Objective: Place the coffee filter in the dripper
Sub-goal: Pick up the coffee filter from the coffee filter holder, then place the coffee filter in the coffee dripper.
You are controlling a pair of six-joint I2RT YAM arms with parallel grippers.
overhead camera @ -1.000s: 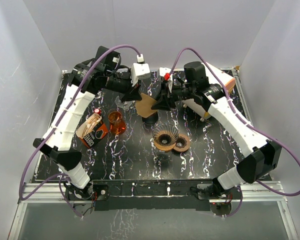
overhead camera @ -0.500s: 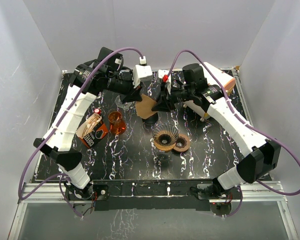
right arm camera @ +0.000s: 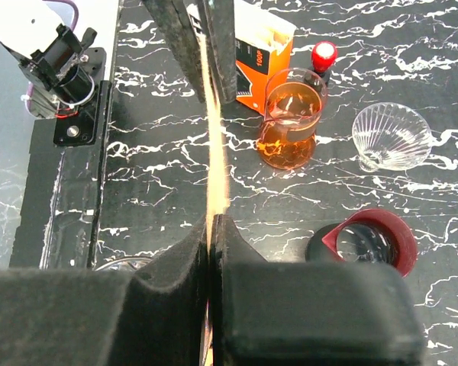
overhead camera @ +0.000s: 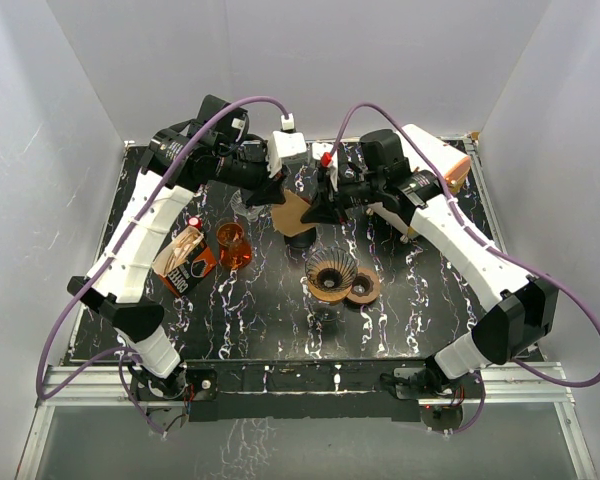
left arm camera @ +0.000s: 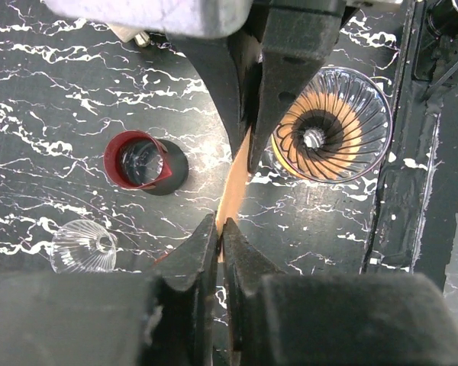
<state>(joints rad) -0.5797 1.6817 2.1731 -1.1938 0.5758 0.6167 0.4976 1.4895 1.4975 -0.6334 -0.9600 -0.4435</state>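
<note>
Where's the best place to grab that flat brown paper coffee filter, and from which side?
Pinch the brown paper coffee filter at an outer edge, coming in sideways so the jaws close across its flat faces. It is a thin flat sheet, edge-on to both wrist cameras. The left gripper and right gripper hold opposite edges this way.

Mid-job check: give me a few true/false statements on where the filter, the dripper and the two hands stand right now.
1. The left hand and the right hand are both shut on the coffee filter. True.
2. The coffee filter sits in the dripper. False: it is held up between the two hands, and the dripper is empty.
3. An orange box stands beside the glass carafe. True.
4. The dripper lies tipped on its side. False: it stands upright, mouth up.
</note>
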